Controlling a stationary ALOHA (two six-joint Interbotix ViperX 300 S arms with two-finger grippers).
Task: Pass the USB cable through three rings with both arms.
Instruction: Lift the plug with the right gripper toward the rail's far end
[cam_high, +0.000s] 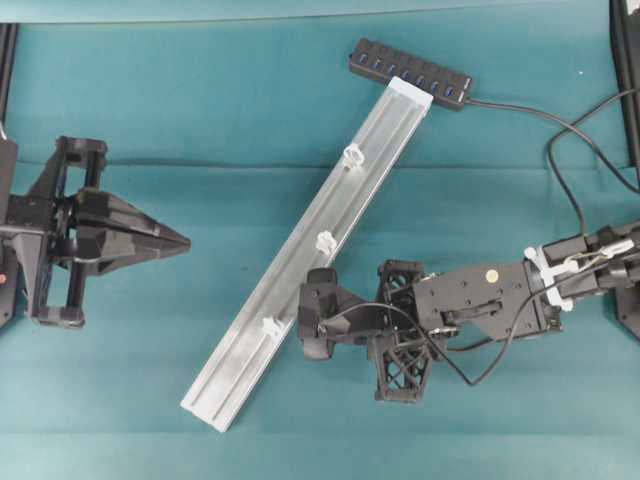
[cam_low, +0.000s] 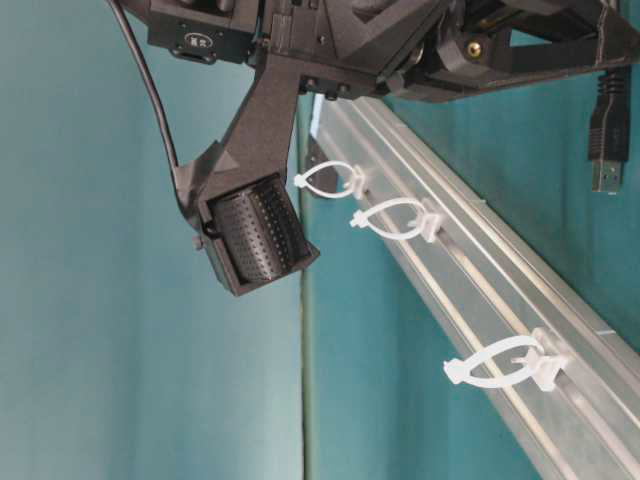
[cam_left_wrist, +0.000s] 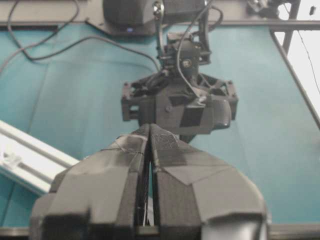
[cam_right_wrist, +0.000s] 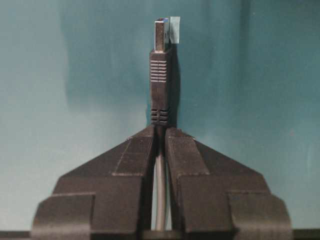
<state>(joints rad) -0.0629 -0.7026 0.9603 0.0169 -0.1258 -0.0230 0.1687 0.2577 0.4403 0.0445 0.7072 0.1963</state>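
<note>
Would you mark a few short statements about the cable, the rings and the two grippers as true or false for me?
1. The right gripper is shut on the USB cable just behind its plug. True.
2. The cable already runs through one of the three rings. False: all three white loops stand empty on the rail.
3. The left gripper is shut and holds nothing. True.
4. The left gripper is touching the rail. False: it sits well to the left of it in the overhead view.
5. The plug's metal tip points away from the right gripper's fingers. True.
</note>
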